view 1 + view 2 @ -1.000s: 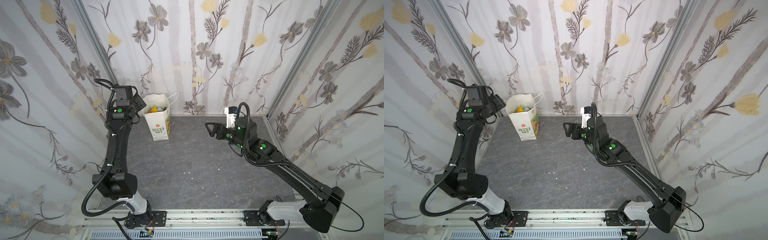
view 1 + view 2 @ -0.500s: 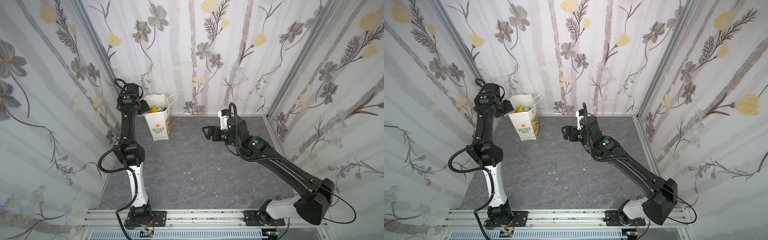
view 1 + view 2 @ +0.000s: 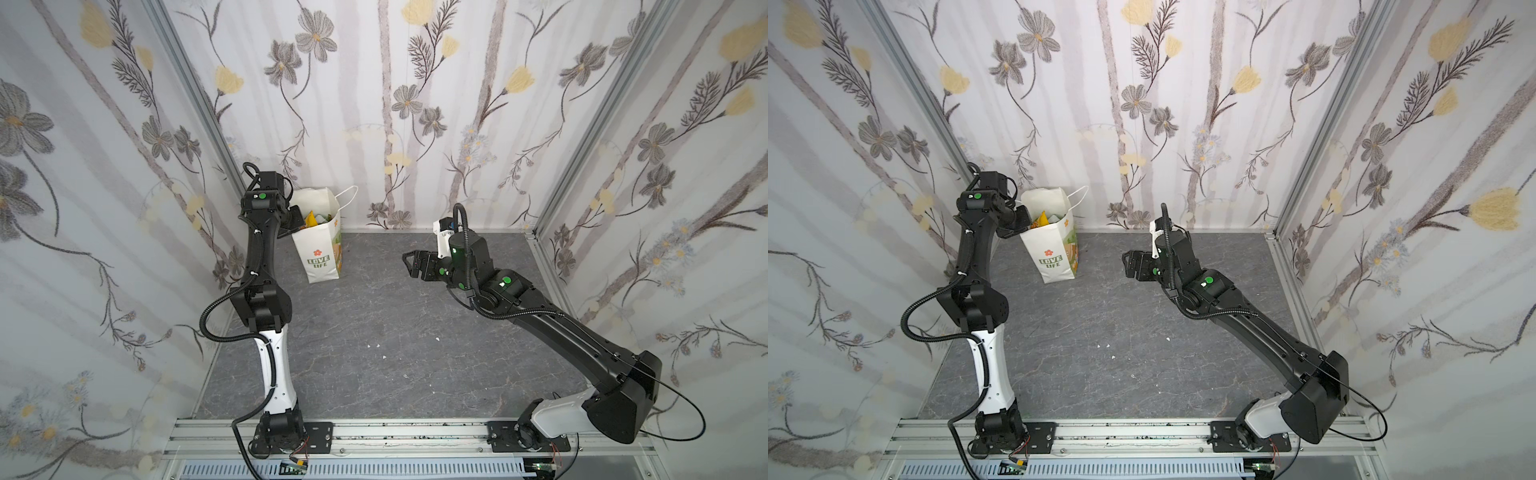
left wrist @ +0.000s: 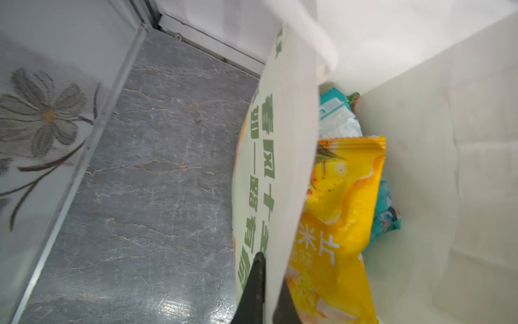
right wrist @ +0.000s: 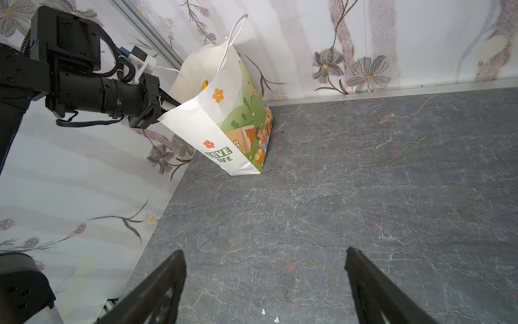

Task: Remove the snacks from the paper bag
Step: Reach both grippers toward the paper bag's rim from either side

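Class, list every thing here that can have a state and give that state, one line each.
White paper bag with cord handles: standing, mouth open.
Left gripper: shut on the bag's side wall.
Right gripper: open, empty, apart from the bag.
Large orange-yellow crinkly pouch: sealed, inside the bag.
Teal packet: inside the bag, partly hidden.

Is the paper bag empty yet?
Not empty. A yellow pouch and a teal packet lie inside the paper bag.

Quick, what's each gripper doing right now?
Left gripper: closed, pinching the paper bag by its side wall at the rim.
Right gripper: open, holding nothing.
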Robot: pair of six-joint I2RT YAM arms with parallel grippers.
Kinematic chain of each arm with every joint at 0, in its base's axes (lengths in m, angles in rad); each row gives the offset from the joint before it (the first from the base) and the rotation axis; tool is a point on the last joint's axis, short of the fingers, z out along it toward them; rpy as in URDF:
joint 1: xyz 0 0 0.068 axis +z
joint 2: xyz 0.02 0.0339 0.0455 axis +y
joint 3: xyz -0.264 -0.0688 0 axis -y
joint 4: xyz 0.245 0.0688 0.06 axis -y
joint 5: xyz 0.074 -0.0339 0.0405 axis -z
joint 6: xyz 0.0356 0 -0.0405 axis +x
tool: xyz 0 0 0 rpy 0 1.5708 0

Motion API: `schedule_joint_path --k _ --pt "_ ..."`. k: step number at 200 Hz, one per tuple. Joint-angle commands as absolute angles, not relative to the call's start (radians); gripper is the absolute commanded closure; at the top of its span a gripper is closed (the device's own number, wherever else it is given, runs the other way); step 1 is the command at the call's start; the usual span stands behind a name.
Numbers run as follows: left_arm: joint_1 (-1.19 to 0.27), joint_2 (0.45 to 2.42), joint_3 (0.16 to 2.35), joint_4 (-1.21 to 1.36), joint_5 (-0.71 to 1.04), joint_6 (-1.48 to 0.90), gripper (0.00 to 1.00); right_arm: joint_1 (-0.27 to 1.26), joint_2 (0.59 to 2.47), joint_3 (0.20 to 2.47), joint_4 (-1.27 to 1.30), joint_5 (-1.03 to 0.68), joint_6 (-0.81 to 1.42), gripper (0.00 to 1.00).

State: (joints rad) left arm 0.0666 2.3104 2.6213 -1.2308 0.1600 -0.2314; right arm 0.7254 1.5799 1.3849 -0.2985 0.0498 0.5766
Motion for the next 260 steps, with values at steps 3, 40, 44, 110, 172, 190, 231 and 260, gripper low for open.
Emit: schedule_joint_path --k 3,40,44,110,172,190,231,260 --pt "0.040 2.262 2.585 -1.327 0.240 -0.212 1.00 0.725 1.583 1.397 -0.273 0.099 0.608 0.12" --pt "-0.010 2.122 2.392 -1.304 0.300 -0.210 1.00 0.724 1.582 1.394 -0.269 0.115 0.624 0.12" --pt "-0.017 2.101 2.358 -1.294 0.306 -0.211 1.00 0.724 1.583 1.396 -0.268 0.116 0.625 0.12" --pt "-0.150 1.721 1.826 -1.088 0.334 -0.245 1.00 0.724 1.590 1.410 -0.252 0.105 0.621 0.13" --pt "-0.213 1.448 1.562 -1.008 0.204 -0.246 0.57 0.754 1.787 1.626 -0.330 0.062 0.570 0.16" --pt "-0.212 1.401 1.588 -1.038 0.075 -0.232 0.53 0.765 1.878 1.734 -0.381 0.069 0.549 0.18" --pt "-0.211 1.328 1.640 -1.023 -0.008 -0.235 0.53 0.776 2.083 1.960 -0.494 0.168 0.505 0.19" --pt "-0.208 1.387 1.682 -0.993 0.009 -0.245 0.47 0.776 2.200 2.089 -0.567 0.178 0.488 0.25"
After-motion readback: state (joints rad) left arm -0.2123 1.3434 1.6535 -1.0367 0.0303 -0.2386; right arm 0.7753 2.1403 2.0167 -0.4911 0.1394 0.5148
